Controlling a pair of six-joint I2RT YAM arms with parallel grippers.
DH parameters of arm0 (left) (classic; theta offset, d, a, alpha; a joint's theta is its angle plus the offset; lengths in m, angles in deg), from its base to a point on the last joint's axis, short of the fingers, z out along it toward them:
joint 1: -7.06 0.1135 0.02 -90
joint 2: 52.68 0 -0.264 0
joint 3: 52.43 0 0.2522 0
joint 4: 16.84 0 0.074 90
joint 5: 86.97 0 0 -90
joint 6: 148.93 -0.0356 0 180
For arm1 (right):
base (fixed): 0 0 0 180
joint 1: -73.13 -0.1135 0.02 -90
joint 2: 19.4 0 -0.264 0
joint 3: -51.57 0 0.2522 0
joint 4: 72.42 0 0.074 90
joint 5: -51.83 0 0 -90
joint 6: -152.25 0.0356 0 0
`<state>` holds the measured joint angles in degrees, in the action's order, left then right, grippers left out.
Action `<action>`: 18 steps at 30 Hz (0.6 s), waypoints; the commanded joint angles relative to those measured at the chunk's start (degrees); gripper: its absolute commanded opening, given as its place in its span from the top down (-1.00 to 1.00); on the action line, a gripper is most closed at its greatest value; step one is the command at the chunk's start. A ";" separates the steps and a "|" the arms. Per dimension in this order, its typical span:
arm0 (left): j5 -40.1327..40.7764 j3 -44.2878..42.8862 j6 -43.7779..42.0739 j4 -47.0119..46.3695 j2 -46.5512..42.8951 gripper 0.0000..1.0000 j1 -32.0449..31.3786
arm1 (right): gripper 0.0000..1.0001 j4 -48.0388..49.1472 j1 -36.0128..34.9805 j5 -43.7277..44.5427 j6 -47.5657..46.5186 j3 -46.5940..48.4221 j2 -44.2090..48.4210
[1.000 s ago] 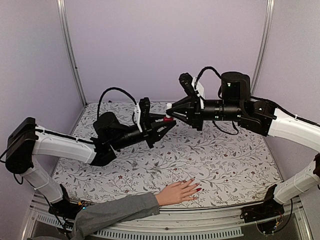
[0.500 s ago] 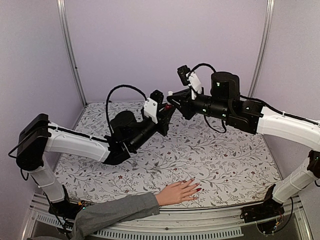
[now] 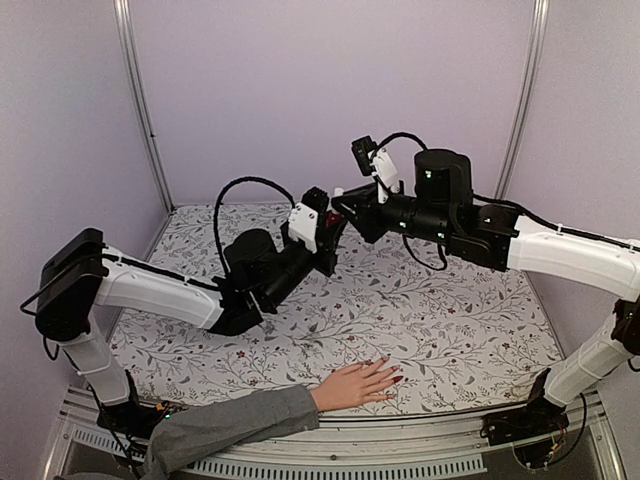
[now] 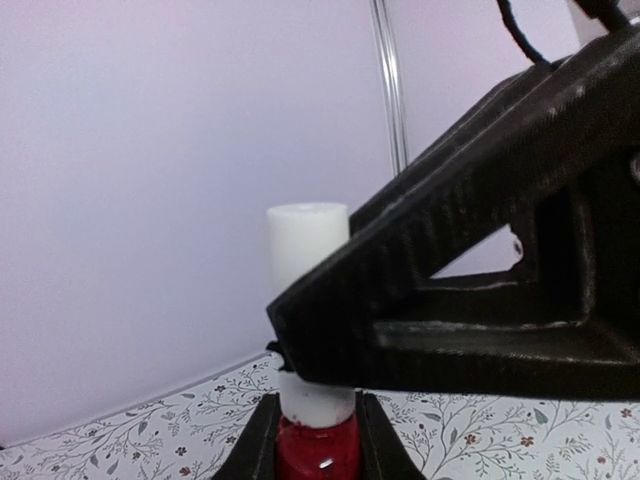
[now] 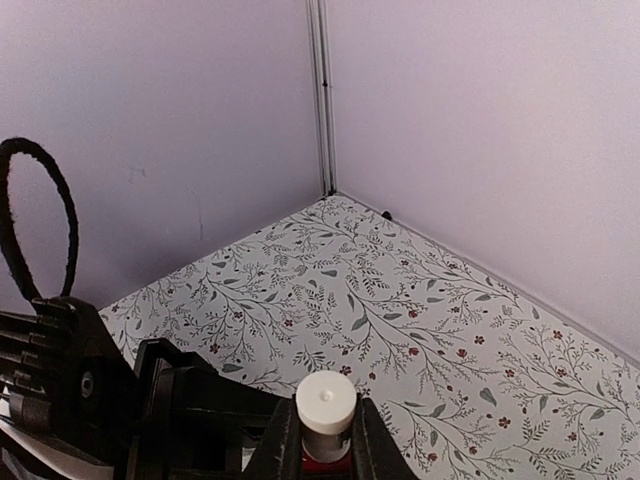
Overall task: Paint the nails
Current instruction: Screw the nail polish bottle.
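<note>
The small red bottle (image 3: 336, 209) with its white cap (image 5: 326, 400) is held in the air above the middle of the table. My left gripper (image 3: 330, 224) is shut on the red glass body (image 4: 317, 452). My right gripper (image 3: 344, 200) is shut on the cap (image 4: 306, 238); one of its black fingers (image 4: 470, 300) crosses the left wrist view. The pale hand (image 3: 352, 386) with a grey sleeve (image 3: 230, 420) lies flat at the near table edge. Its nails (image 3: 397, 379) point right, and some look glossy red.
The table has a floral-patterned cloth (image 3: 450, 320) and lilac walls on three sides. A metal rail (image 3: 400, 432) runs along the near edge. The left arm's black cable (image 3: 232, 190) loops up above the arm.
Both grippers have moved with the bottle and drawn closer together, and the left wrist has tilted upward. Over the last half second they kept moving slowly. The hand has stayed still.
</note>
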<state>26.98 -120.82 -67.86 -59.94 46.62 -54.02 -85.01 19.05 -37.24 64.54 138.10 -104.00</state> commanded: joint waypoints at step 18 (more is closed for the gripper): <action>-43.89 9.39 7.84 -1.75 -10.44 1.00 5.43 | -0.32 -4.16 0.79 -20.69 -10.70 -8.46 11.31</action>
<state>1.54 -112.16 -63.60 -60.00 38.06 -50.41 -87.37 19.22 -49.37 58.29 130.19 -95.15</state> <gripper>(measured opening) 0.196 0.657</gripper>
